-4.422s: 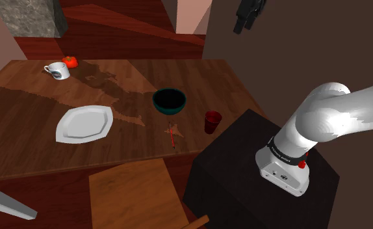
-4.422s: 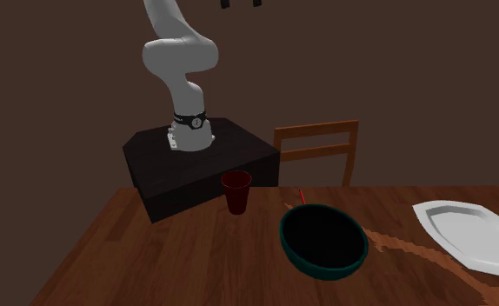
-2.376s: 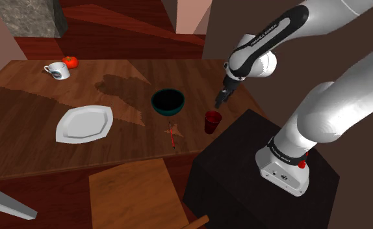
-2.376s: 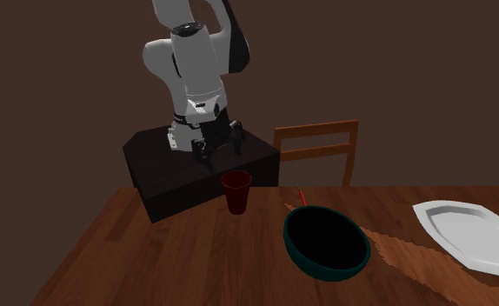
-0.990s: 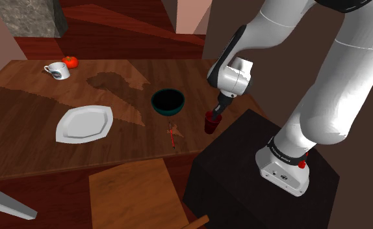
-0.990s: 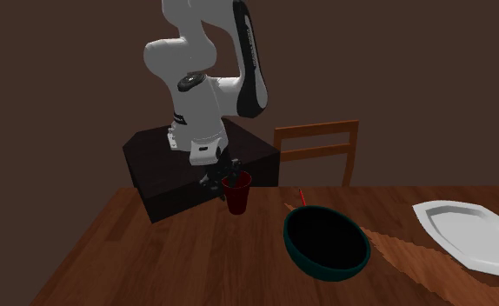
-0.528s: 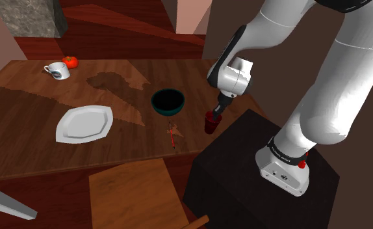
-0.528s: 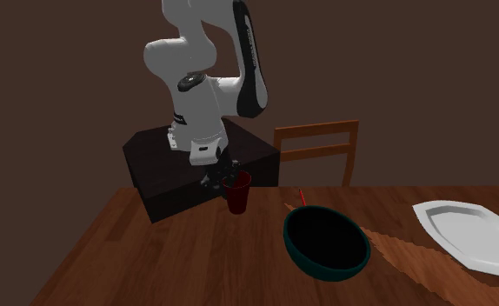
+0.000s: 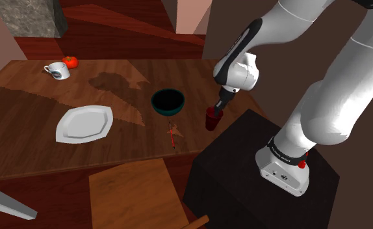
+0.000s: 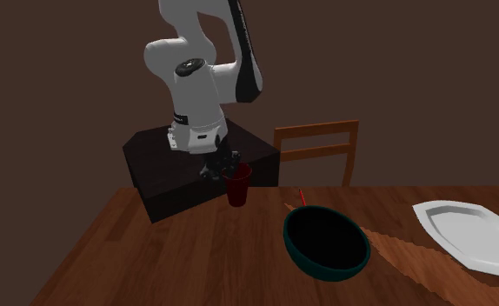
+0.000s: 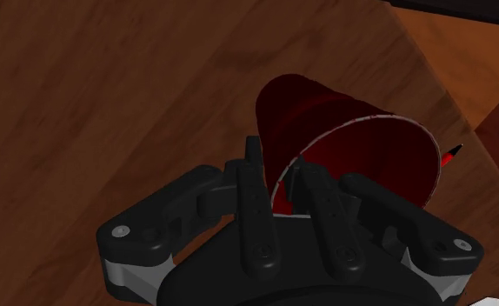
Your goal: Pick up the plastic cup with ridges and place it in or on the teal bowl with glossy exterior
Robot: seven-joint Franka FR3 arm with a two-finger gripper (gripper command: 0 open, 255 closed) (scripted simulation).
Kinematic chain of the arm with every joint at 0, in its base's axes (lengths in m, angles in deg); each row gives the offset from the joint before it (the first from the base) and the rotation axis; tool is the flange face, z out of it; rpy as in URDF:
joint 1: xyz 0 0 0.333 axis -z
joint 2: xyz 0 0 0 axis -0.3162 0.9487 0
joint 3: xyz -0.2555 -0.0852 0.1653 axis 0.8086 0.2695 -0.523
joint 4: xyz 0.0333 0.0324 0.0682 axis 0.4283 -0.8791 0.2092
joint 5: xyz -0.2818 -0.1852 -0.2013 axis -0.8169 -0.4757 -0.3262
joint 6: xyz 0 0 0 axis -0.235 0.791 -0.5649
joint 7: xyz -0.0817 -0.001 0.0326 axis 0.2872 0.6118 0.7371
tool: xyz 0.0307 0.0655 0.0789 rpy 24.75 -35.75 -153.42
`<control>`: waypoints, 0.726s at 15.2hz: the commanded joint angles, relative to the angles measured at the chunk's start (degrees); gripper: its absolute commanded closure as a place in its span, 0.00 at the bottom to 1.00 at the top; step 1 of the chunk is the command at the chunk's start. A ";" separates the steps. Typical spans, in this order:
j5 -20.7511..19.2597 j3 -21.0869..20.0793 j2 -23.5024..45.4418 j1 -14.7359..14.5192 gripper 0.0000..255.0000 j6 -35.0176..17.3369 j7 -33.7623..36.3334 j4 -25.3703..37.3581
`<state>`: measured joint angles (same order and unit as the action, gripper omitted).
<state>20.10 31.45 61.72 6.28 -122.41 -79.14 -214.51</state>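
The dark red cup (image 11: 361, 152) stands near upright, long axis roughly vertical, open mouth up and narrower base toward the wooden surface (image 9: 29, 130). The wrist view looks down into that mouth, and the outer wall runs away from the camera. The gripper (image 11: 280, 156) comes down from above, and its fingers (image 11: 256, 196) are clamped on the cup's rim wall, one outside the wall and one inside the mouth.

In the shoulder view the cup (image 9: 212, 121) is at the surface's near corner, just beside the black stand (image 9: 244, 175), with the gripper (image 9: 216, 110) on its rim. The teal bowl (image 9: 168, 101) sits near it toward that view's left, apart from it. A red pencil (image 9: 172, 134) lies between them and a little nearer the camera. In the second exterior view the cup (image 10: 237, 185) is behind the bowl (image 10: 324, 243) and to that view's left, with the gripper (image 10: 224, 169) at its far side.

Half a second ago the cup showed slightly lower in both exterior views; now it and the arm's wrist are a little higher. The bowl, the pencil and the white plate (image 9: 84, 123) lie as they did.
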 commanded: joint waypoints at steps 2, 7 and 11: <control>-9.25 1.73 -4.35 0.28 1.00 1.53 7.17 -1.57; -21.22 1.50 -10.96 3.37 1.00 5.34 16.51 -2.95; -27.34 0.13 -15.76 6.26 1.00 9.28 21.41 -3.26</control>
<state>-5.73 31.85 47.07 11.80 -114.19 -58.84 -217.80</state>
